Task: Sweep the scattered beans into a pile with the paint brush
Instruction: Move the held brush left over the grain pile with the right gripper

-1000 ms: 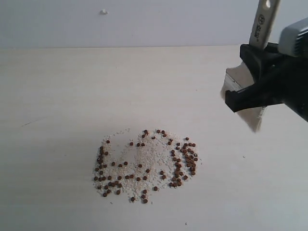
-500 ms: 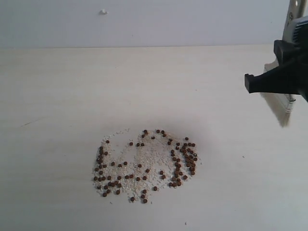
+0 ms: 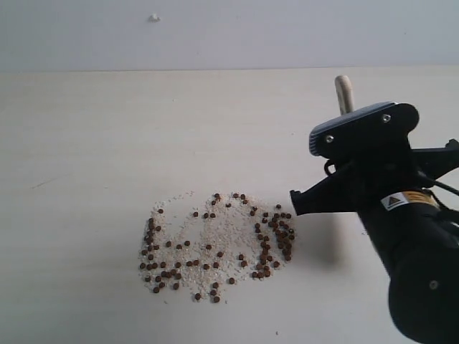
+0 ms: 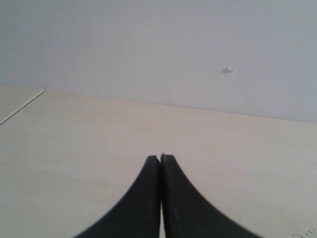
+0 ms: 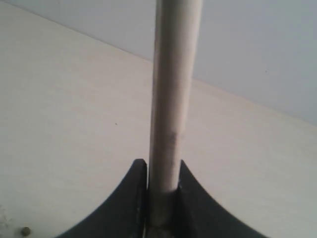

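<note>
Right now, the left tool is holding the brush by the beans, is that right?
Not quite: the right tool is holding the brush by the beans. The right wrist view shows the brush between its jaws; the left tool is shut and empty.

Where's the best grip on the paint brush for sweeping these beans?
Low on the handle, as the right claw has the paint brush now: jaws across the straight shaft from either side, long end left free. That likely leaves the bristle end, hidden here, clear to sweep.
</note>
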Available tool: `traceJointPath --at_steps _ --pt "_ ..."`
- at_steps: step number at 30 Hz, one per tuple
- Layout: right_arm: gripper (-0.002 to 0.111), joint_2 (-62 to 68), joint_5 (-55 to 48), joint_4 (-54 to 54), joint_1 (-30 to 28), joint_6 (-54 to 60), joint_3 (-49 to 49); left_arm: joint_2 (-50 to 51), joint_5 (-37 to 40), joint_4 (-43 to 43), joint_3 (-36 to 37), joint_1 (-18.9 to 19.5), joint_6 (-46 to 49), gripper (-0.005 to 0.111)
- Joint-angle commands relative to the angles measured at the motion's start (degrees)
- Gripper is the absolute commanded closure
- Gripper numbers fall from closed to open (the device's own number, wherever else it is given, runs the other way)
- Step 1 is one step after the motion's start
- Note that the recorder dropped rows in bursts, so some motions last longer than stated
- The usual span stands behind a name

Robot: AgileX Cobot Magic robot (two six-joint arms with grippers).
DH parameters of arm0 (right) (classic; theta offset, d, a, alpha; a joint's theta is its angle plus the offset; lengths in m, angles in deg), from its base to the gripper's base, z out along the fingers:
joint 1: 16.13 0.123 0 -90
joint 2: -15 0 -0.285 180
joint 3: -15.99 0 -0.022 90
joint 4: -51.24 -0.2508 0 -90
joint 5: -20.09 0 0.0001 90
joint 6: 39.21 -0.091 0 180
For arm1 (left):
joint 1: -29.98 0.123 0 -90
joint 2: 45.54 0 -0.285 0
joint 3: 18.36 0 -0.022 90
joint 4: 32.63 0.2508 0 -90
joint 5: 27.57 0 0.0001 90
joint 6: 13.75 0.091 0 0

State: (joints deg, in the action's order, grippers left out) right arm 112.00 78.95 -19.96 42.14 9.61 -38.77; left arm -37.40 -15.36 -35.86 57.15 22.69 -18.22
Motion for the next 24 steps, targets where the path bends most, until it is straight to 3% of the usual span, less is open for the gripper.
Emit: traceJointPath --at_steps 1,11,24 --pt "0.108 4.2 4.6 -5.6 4.9 1.0 5.0 -0.3 0.1 -0.5 0.1 0.1 -0.3 0.107" --pt "0.108 17.3 10.3 -12.8 6.1 3.4 14.2 -0.3 0.1 -0.5 0.1 0.1 -0.3 0.107" --pt "0.108 22.9 3.3 -14.8 6.1 3.5 22.9 -0.3 0.1 -0.5 0.1 -2.0 -0.3 0.107"
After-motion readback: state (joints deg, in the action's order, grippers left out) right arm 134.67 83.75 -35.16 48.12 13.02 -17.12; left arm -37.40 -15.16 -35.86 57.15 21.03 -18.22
